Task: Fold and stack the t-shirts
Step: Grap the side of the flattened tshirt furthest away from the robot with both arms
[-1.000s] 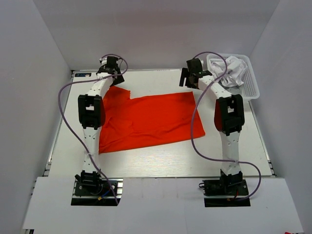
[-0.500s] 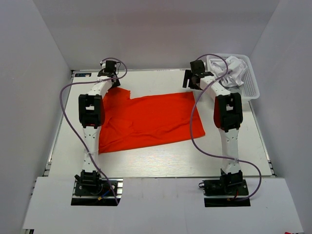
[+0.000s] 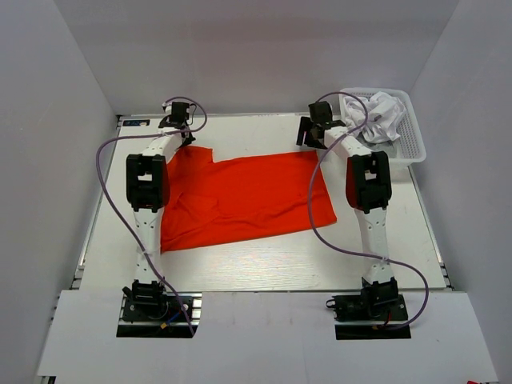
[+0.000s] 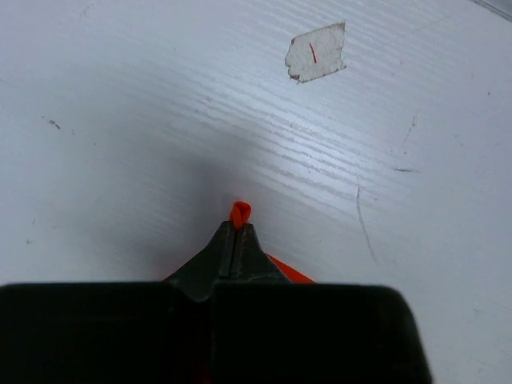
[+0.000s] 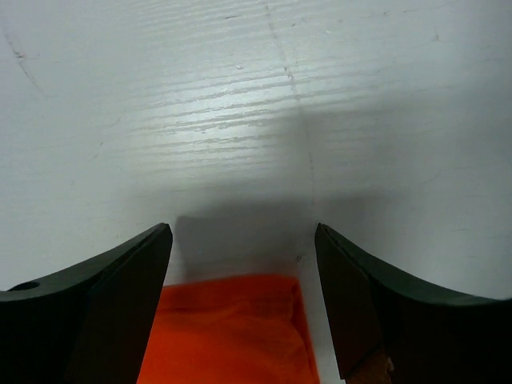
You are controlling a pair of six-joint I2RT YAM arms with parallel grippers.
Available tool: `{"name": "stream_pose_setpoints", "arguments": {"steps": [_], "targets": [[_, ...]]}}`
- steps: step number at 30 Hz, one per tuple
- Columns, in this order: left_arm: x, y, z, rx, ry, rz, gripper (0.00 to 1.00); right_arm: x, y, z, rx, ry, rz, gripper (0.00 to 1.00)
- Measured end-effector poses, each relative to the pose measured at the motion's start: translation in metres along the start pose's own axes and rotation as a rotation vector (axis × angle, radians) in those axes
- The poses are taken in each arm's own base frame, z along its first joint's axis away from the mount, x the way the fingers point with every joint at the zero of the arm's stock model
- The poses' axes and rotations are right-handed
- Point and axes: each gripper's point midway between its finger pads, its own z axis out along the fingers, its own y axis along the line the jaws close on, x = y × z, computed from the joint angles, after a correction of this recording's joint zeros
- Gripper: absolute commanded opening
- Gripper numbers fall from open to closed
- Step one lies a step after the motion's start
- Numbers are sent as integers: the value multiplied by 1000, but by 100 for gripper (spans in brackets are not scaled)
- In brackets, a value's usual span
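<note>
Top view: plain bright orange-red cloth t-shirt [image 3: 244, 200] spread flat across the middle of the white wood-grain table [image 3: 256, 268], with a few creases near its left edge.

Left gripper [image 3: 179, 128] at the shirt's far left corner. In the left wrist view, black fingertips [image 4: 228, 244] pressed together, clamped on a small nub of the orange-red cloth poking out just beyond them.

Right gripper [image 3: 314, 132] at the shirt's far right corner. In the right wrist view, black fingers [image 5: 120, 296] spread wide apart, with the shirt's corner lying on the table between them, not gripped.

White plastic lattice basket [image 3: 414, 144] at the table's far right corner, near the right gripper, holding crumpled white and grey t-shirts [image 3: 382, 116].

Torn pale paper scrap [image 4: 315, 53] with a short red mark, lying on the table beyond the left gripper.
</note>
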Motion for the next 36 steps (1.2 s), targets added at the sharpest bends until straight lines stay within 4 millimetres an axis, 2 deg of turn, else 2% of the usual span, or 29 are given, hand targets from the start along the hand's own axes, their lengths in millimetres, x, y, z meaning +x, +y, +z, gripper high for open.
{"name": "stream_pose_setpoints", "arguments": {"steps": [4, 5, 12, 16, 17, 19, 20, 25, 29, 34, 36], "targets": [[3, 3, -4, -1, 2, -2, 0, 3, 3, 0, -17, 8, 17, 54], [3, 3, -4, -1, 1, -3, 0, 5, 2, -1, -16, 10, 22, 51], [7, 5, -9, 4, 2, -9, 0, 17, -1, -12, -17, 31, 52, 52], [12, 6, -13, 13, 8, -18, 0, 22, -1, -15, -9, 43, 46, 28], [14, 7, -15, 13, 10, -21, 0, 23, -2, -15, -3, 43, 46, 16], [16, 7, -18, 17, 17, -23, 0, 24, -4, -16, 3, 44, 46, 9], [17, 7, -19, 20, 21, -23, 0, 25, -4, -16, 5, 45, 46, 0], [18, 8, -29, 32, 26, -26, 0, 25, -2, -18, 9, 41, 36, 0], [12, 11, -50, 46, 10, -34, 0, 30, 1, -28, 6, 38, 15, 0], [14, 20, -98, 56, -14, -36, 0, 37, 5, -64, -13, 5, -13, 0], [21, 26, -119, 62, -20, -43, 0, 38, 7, -81, -31, -24, -17, 0]]}}
